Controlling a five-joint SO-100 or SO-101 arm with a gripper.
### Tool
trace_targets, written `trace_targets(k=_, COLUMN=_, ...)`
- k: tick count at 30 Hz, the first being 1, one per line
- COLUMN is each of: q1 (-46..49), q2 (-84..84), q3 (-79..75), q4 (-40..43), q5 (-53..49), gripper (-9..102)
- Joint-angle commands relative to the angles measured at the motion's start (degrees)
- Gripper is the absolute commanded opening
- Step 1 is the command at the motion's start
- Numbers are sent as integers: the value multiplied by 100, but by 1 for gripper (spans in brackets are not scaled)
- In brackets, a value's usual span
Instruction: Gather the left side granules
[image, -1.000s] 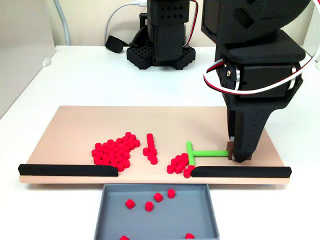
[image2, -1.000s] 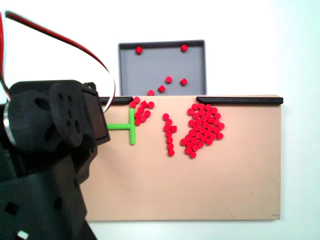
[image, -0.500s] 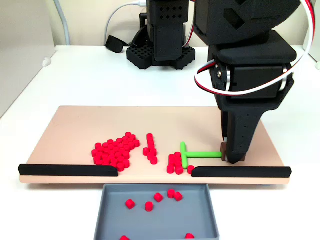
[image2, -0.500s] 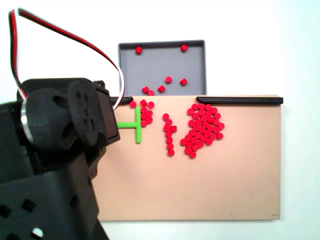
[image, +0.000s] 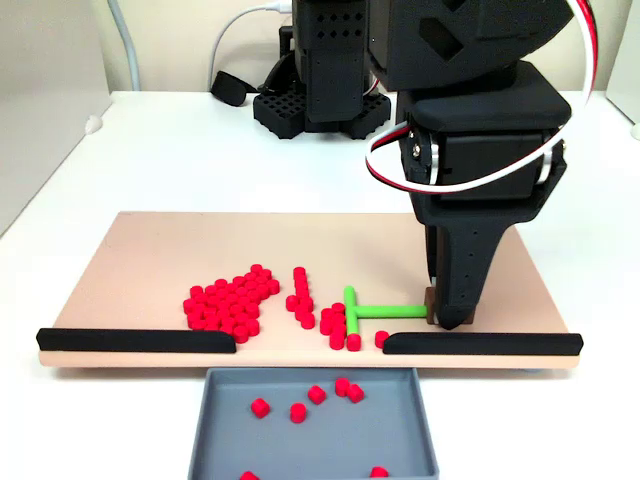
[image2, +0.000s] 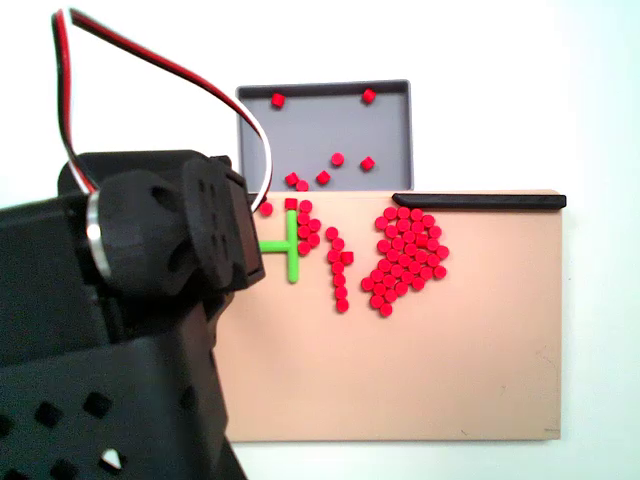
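Task status: partly complete, as judged from the present layout. Seven or so small red cylindrical plastic beads are already lying inside the shallow grey plastic tray (image: 312, 445), which is sitting just beyond the gap between the two black edge rails (image: 481, 344) of the tan rectangular board (image: 160, 262).

The granules (image: 336, 325) to be gathered, a small cluster of bright red stubby beads, are resting on the tan board directly against the crossbar of the green T-shaped pusher tool (image: 370, 311), on the side facing away from the gripper. Most are sitting just short of the rail gap; one bead (image: 381, 339) is lying apart on the gripper side of the crossbar, next to the rail end. These are judged to be the remaining work.

The black two-finger gripper (image: 447, 318) is standing upright on the board and closed around the end of the tool's stem.

Beyond the cluster, farther from the tool, a short line of red beads (image2: 339, 272) and a much larger red bead patch (image2: 405, 258) are lying undisturbed on the board.
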Motion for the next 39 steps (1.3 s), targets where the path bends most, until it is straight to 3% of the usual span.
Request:
trace_targets(k=1, q1=114, q2=-9, q3=-114, q4=-44, q5=-70, gripper=0)
trace_targets(k=39, q1=-97, q2=554, q3=-9, q4=141, q5=-123, gripper=0)
